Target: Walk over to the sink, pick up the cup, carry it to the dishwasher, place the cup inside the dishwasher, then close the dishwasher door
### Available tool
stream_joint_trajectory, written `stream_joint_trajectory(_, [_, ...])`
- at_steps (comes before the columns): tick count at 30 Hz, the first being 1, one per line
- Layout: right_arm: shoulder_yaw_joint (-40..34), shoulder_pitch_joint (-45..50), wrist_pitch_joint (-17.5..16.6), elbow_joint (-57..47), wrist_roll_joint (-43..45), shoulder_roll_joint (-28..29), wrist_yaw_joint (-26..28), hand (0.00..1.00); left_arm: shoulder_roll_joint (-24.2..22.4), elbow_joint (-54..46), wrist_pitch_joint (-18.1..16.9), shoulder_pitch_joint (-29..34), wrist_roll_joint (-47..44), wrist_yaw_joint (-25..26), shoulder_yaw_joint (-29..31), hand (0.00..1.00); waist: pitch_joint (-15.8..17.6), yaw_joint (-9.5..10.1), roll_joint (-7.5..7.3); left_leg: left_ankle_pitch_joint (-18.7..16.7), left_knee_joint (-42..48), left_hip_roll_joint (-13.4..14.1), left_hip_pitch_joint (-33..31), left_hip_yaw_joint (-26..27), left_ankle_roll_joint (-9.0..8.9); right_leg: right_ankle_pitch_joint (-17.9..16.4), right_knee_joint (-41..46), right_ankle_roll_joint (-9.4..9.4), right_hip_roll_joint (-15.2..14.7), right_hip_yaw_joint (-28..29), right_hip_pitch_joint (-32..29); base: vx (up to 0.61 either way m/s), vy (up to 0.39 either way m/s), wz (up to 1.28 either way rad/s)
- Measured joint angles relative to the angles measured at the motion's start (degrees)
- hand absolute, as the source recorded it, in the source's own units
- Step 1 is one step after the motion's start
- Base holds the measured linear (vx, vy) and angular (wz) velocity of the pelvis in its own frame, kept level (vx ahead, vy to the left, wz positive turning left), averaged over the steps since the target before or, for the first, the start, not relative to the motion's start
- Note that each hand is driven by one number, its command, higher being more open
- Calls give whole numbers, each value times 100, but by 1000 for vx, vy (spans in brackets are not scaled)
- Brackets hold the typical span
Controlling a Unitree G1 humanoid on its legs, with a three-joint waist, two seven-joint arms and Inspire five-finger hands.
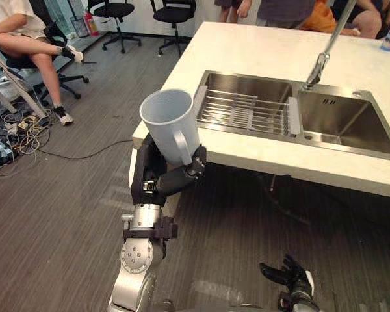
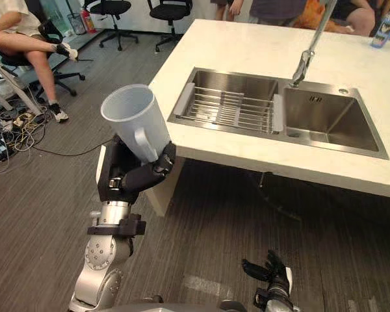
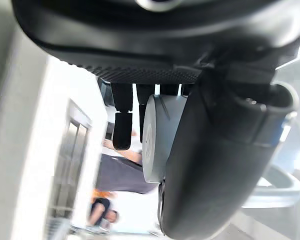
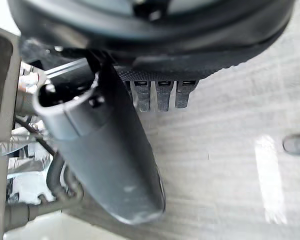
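Person [image 1: 26, 39]: seated at far left, well apart from the work.
Cables [image 1: 13, 140]: tangled on the floor [image 1: 84, 214] below the person.
Left hand [image 1: 164, 177]: raised just in front of the bench corner, fingers and thumb curled tight round the lower body of the cup [image 1: 171, 123].
Cup, position: held in the air, mouth up and tilted a little, clear of the bench [image 1: 260, 45]; loop handle [image 1: 182, 146] turned toward the camera, free of the fingers; base seen pinned between thumb and fingers in the left wrist view.
Cup, handling (judged): likely light and rigid, with smooth walls; liable to slide if the grip slackens; best taken low round the body as here, or through the handle.
Drying rack [image 1: 240, 107]: wire, resting across the left basin.
Right hand [image 1: 289, 276]: hanging low above the floor, fingers loosely spread, holding nothing.
Tap [image 1: 322, 62]: slanted over the divider between the basins.
Sink [image 1: 341, 120]: stainless, double, sunk into the bench.
Stage (judged): pick-up done, carry under way.
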Motion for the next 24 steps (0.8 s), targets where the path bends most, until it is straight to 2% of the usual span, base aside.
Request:
stream_joint_trajectory(4, [0, -178, -1, 323, 0, 26, 27, 90, 63, 108, 55, 2, -52, -3, 20, 30, -12, -41, -24, 61, -90, -150, -14, 40, 132, 245, -291, 109, -57, 257, 40, -48, 110, -1])
stream_joint_trajectory(10, [-3, -192, 1, 487, 0, 4, 23, 90, 80, 112, 55, 3, -59, -12, 74, 30, -17, -66, -42, 124, -96, -191, -31, -36, 200, 417, -436, 137, -51, 237, 141, -22, 19, 3])
stream_joint_trajectory(12, [2, -196, 1, 486, -3, -10, 12, 90, 79, 112, 55, 4, -59, -14, 74, 30, -16, -60, -60, 168, -92, -204, -115, -171, 201, 417, -414, 136, -56, 142, 142, -37, -28, 40])
stream_joint_trajectory(15, [52, -198, 2, 428, -5, -8, -41, 90, 40, 77, 66, 73, -100, -9, 84, 30, 9, -32, -89, 282, 61, -228, -450, -602, 209, 428, -242, 101, -75, -378, 127, -63, -40, 91])
stream_joint_trajectory(16, [47, -204, 0, 373, -7, -13, -72, 90, 3, 41, 90, 103, -168, -9, 84, 30, 21, -25, -114, 472, 55, -327, -622, -723, 291, 407, -191, 70, -147, -699, 140, -106, -2, 153])
stream_joint_trajectory(17, [-10, -215, -10, 325, -12, -73, -128, 90, -117, 1, 96, 106, -187, -9, 84, 30, 43, -58, -116, 513, -188, -319, -752, -450, 541, 404, -198, 64, -253, -1138, 153, -131, 11, 164])
stream_joint_trajectory(18, [-22, -216, -17, 330, -19, -100, -147, 90, -139, -21, 94, 104, -217, -9, 92, 30, 57, -41, -112, 443, -205, -242, -796, -139, 550, 403, -194, 64, -275, -1333, 154, -81, 53, 171])
stream_joint_trajectory(19, [-13, -229, -16, 278, -43, -144, -185, 90, -172, -28, 95, 104, -306, 12, 129, 30, 77, -6, -114, 248, -23, -8, -892, 734, 577, 401, -173, 68, -359, -1672, 212, -21, 44, 131])
stream_joint_trajectory(21, [-13, -247, -16, 230, -67, -282, -235, 90, -164, -27, 96, 123, -379, 21, 189, 30, 146, -91, -31, 257, 101, 194, -889, 1408, 613, 378, -69, 46, -445, -2298, 457, 21, 54, 182])
stream_joint_trajectory(23, [-33, -256, -16, 231, -105, -397, -249, 90, -146, -29, 93, 123, -384, 21, 261, 30, 171, -77, -15, 277, 63, 83, -900, 1513, 642, 321, 21, 59, -629, -2824, 648, 53, 93, 169])
stream_joint_trajectory(24, [-103, -323, -16, 239, -107, -435, -246, 90, -121, -27, 93, 156, -385, 16, 353, 30, 199, -67, -44, 332, 53, -68, -908, 1396, 700, 234, 19, 175, -749, -2942, 777, 67, 103, 139])
